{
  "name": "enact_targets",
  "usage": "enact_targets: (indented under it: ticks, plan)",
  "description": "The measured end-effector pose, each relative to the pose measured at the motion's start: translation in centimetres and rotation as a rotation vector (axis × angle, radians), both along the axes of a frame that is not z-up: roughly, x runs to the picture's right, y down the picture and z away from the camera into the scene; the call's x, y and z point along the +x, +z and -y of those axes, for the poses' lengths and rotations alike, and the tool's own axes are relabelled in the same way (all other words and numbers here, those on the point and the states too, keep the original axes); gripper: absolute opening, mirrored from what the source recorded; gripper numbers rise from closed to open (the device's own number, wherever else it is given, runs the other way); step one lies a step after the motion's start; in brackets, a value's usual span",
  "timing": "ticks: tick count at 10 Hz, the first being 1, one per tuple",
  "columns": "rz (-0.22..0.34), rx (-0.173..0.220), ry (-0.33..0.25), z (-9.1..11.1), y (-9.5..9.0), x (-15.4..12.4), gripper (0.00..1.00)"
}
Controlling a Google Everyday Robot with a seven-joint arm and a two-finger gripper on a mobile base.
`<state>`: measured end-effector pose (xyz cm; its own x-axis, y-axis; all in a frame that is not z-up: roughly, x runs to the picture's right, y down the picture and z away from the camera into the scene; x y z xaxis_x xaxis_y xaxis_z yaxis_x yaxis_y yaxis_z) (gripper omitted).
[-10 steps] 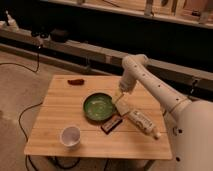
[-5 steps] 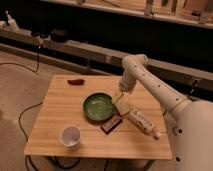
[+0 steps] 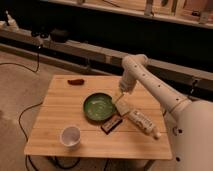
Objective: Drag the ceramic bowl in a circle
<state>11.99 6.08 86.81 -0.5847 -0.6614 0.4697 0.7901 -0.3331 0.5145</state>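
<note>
The ceramic bowl [image 3: 99, 107] is wide, shallow and glossy green with a darker rim. It sits near the middle of the wooden table [image 3: 60, 107]. My gripper [image 3: 119, 102] hangs from the white arm at the bowl's right rim, but clear of it. It is open and does not grip the rim.
A small white cup [image 3: 70, 136] stands at the front left. A dark flat packet [image 3: 112, 124] lies just in front of the bowl. A white bottle [image 3: 141, 122] lies on its side to the right. A small red object [image 3: 76, 82] lies at the back left.
</note>
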Motion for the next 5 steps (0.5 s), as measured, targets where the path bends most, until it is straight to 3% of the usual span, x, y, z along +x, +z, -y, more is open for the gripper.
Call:
enact_targets:
  ticks: [5]
  plan:
    - [0.0, 0.003, -0.008, 0.14, -0.03, -0.09, 0.8]
